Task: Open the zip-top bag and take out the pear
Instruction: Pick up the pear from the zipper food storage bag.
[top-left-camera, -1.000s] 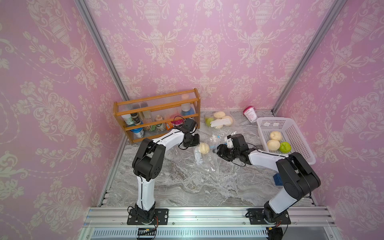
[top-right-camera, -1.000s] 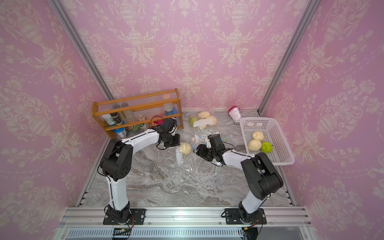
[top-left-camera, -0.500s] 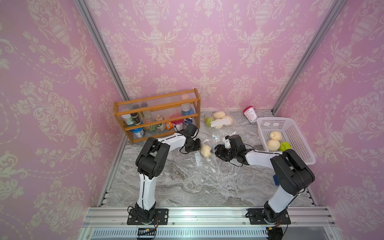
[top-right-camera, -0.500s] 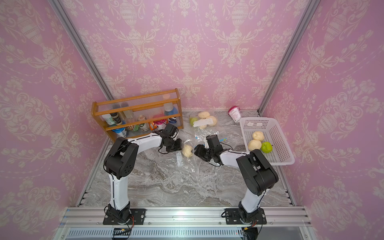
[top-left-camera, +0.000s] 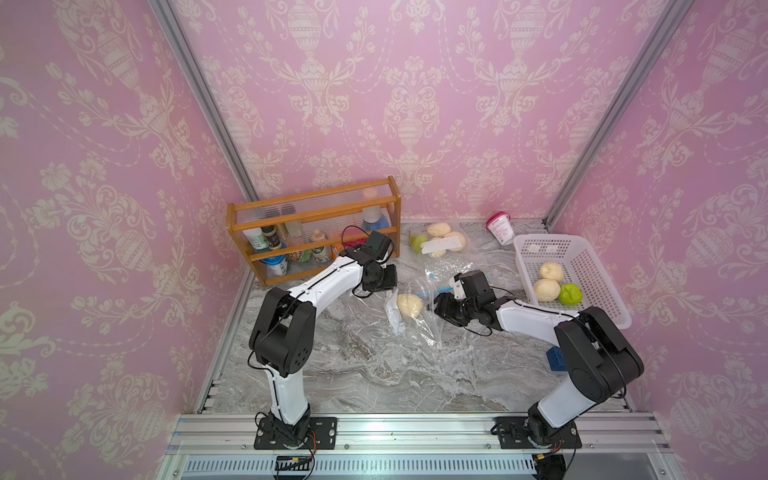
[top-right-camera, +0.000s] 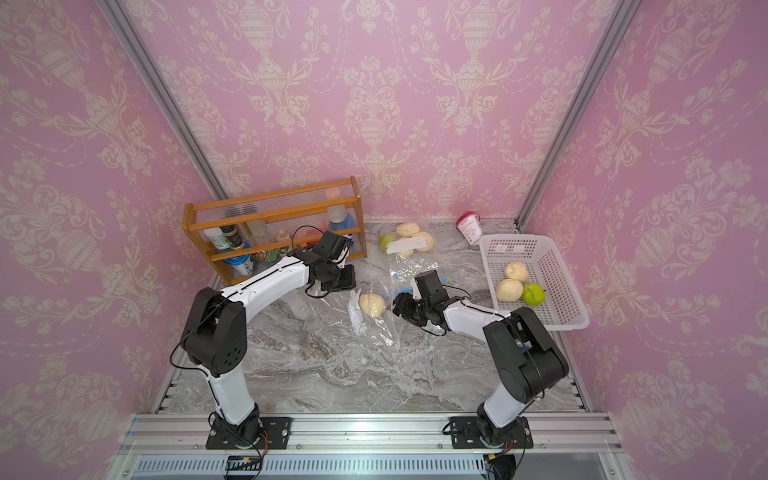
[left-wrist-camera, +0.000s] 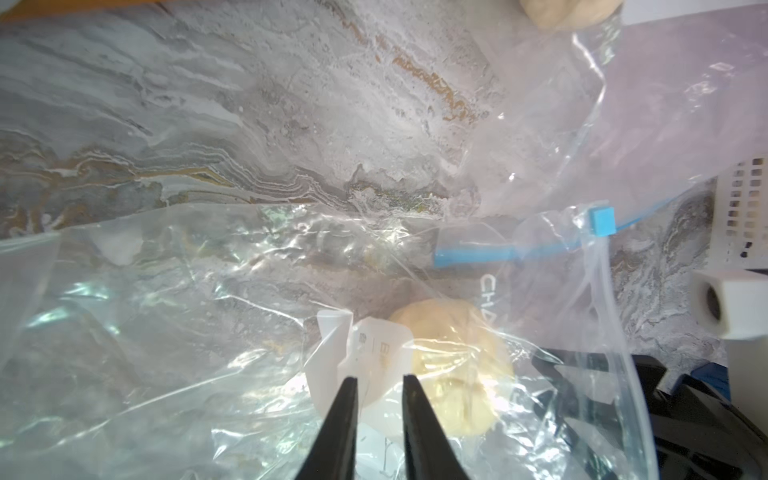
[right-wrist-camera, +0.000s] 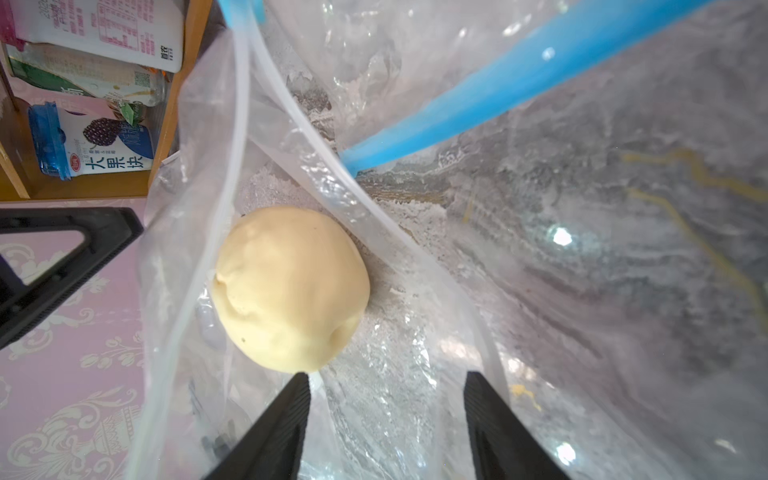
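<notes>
Toward its front edge the grey marbled table (top-left-camera: 374, 374) is bare, free room for withdrawing. Mid-table, the pale yellow round pear (right-wrist-camera: 291, 286) lies inside the clear zip-top bag (top-left-camera: 430, 332) with blue seal strip, directly ahead of the right tool (right-wrist-camera: 387, 376), jaws wide apart at the bag's mouth. The left tool (left-wrist-camera: 380, 378), jaws narrowly apart, hovers opposite. Behind stands the wooden rack (top-left-camera: 316, 208).

Bag: clear zip-top bag (top-left-camera: 426, 328), blue zip strip (right-wrist-camera: 498, 79), crumpled, laid flat near the centre in both top views; mouth parted.
Pear: pale yellow pear (top-left-camera: 409, 305), rounded, enclosed at the bag's upper left.
</notes>
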